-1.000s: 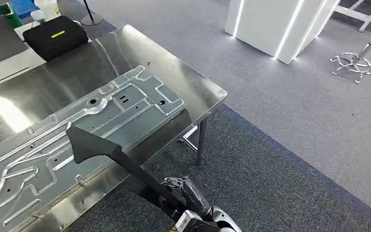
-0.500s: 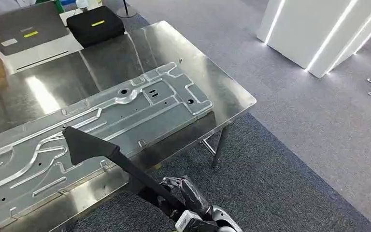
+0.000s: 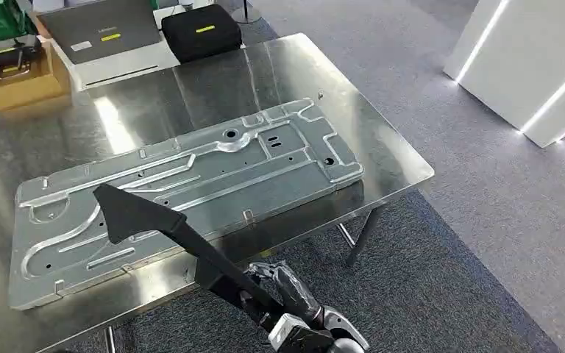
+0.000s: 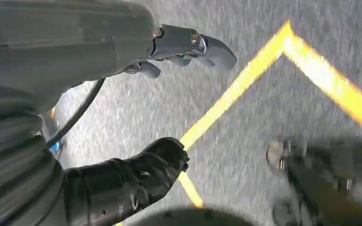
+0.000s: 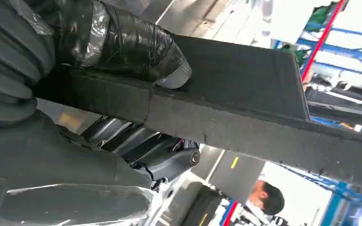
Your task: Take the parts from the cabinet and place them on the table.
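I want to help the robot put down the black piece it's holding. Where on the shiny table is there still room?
The big metal plate fills the middle of the table. Bare patches: the far strip between the plate and the black case, and the right end beyond the plate. The near edge is only a thin strip. The right hand holds the black piece over the plate.

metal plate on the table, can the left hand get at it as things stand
Probably not yet. The left hand hangs low over carpet and a yellow floor line, holding nothing, well away from the metal plate. Nothing blocks it, though; the arm would have to lift first.
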`<control>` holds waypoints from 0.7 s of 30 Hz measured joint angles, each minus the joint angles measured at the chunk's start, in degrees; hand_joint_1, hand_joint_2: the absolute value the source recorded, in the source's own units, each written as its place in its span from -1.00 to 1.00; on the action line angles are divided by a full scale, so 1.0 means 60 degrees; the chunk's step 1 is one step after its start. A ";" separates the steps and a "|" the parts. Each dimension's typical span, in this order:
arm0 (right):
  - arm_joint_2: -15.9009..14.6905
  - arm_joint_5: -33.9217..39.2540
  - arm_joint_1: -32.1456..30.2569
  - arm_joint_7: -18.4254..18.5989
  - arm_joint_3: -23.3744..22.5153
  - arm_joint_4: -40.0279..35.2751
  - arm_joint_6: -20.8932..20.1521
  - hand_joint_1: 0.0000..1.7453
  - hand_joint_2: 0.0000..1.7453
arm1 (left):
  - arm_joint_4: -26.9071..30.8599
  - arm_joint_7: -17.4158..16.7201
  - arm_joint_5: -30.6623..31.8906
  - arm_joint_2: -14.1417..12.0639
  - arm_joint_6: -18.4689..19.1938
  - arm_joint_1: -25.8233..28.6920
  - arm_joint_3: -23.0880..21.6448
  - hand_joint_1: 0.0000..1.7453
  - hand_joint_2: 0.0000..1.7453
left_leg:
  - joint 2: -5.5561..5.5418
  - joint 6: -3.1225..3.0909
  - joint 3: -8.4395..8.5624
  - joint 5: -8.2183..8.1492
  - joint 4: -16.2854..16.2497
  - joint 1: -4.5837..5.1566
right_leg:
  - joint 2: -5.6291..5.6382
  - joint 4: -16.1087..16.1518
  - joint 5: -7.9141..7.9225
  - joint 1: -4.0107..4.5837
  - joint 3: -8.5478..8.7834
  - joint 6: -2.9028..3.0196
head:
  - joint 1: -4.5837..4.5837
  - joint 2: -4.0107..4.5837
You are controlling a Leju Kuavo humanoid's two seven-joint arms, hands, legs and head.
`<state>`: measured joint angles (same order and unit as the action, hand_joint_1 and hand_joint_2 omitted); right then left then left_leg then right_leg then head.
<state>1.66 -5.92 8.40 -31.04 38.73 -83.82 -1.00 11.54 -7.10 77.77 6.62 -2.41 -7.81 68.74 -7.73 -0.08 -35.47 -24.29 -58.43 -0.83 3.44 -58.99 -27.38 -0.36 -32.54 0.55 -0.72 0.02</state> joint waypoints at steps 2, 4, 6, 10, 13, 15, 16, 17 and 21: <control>0.0114 0.0092 0.0121 -0.0004 -0.0004 -0.0022 -0.0059 0.92 1.00 | 0.0000 -0.0004 0.0033 -0.0004 -0.0007 0.0013 0.0000 -1.00 1.00 | 0.0709 0.0004 -0.0166 -0.0320 -0.0455 0.0040 | -0.0253 0.0153 0.0068 -0.0062 0.0073 0.0128 | 0.0026 0.0000; 0.0168 0.0164 0.0222 -0.0004 -0.0011 -0.0073 -0.0084 0.92 1.00 | 0.0000 -0.0007 0.0044 0.0000 -0.0003 -0.0021 0.0000 -1.00 1.00 | 0.1088 0.0081 -0.0854 -0.1088 -0.1891 0.0011 | -0.0560 0.0144 0.0054 -0.0027 0.0082 0.0190 | 0.0033 0.0000; 0.0186 0.0190 0.0278 0.0004 -0.0047 -0.0073 -0.0088 0.92 1.00 | 0.0000 -0.0007 0.0055 0.0018 -0.0003 -0.0036 0.0000 -1.00 1.00 | 0.1167 0.0162 -0.1337 -0.1402 -0.2927 -0.0033 | -0.0774 0.0131 0.0037 -0.0016 0.0067 0.0194 | 0.0033 -0.0004; 0.0288 0.0463 0.0556 0.0149 -0.0080 -0.0077 -0.0164 0.92 1.00 | 0.0000 -0.0018 0.0073 0.0022 -0.0003 0.0011 0.0000 -1.00 1.00 | 0.1310 0.0232 0.0004 -0.0152 -0.0597 -0.0139 | -0.0935 0.0004 -0.0053 -0.0053 0.0069 0.0062 | 0.0033 0.0000; 0.0379 0.0623 0.0804 0.0259 -0.0186 -0.0084 -0.0259 0.92 1.00 | 0.0000 -0.0044 0.0106 0.0022 0.0000 -0.0020 0.0000 -1.00 1.00 | 0.1354 0.0069 0.0206 -0.0272 -0.0139 -0.0054 | -0.0952 -0.0065 -0.0078 0.0007 0.0016 -0.0086 | 0.0018 0.0000; 0.0430 0.0722 0.0994 0.0387 -0.0208 -0.0084 -0.0262 0.92 1.00 | 0.0000 -0.0077 0.0157 0.0022 0.0008 0.0001 0.0000 -1.00 1.00 | 0.1336 -0.0039 0.0194 -0.0259 -0.0134 -0.0007 | -0.0964 -0.0022 -0.0049 0.0010 0.0034 -0.0175 | 0.0018 -0.0004; 0.0485 0.0839 0.1153 0.0518 -0.0233 -0.0084 -0.0266 0.92 1.00 | 0.0000 -0.0095 0.0168 0.0018 0.0011 -0.0004 -0.0004 -1.00 1.00 | 0.1331 -0.0129 0.0230 -0.0201 -0.0063 -0.0073 | -0.0945 -0.0058 -0.0104 -0.0014 -0.0002 -0.0239 | 0.0018 -0.0004; 0.0514 0.0944 0.1336 0.0623 -0.0281 -0.0084 -0.0270 0.92 1.00 | 0.0000 -0.0098 0.0182 0.0022 0.0015 -0.0024 -0.0007 -1.00 1.00 | 0.1329 -0.0181 0.0225 -0.0184 -0.0045 -0.0078 | -0.0820 -0.0318 -0.0303 -0.0064 -0.0104 -0.0272 | 0.0014 0.0000; 0.0631 0.1455 0.2013 0.1064 -0.0496 -0.0040 -0.0321 0.92 1.00 | 0.0000 -0.0117 0.0295 0.0025 0.0077 -0.0092 -0.0033 -1.00 1.00 | 0.1281 -0.0279 0.0185 -0.0163 -0.0047 -0.0038 | -0.0632 -0.3039 -0.1446 -0.0061 -0.1422 -0.0324 | 0.0004 0.0000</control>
<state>5.44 2.80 20.48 -24.65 35.76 -84.06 -2.93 11.54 -7.80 79.54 6.78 -1.94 -8.36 68.54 -0.04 -1.76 -34.36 -25.27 -58.71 -1.06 -0.35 -77.22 -36.06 -0.72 -41.08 -1.40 -0.70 0.02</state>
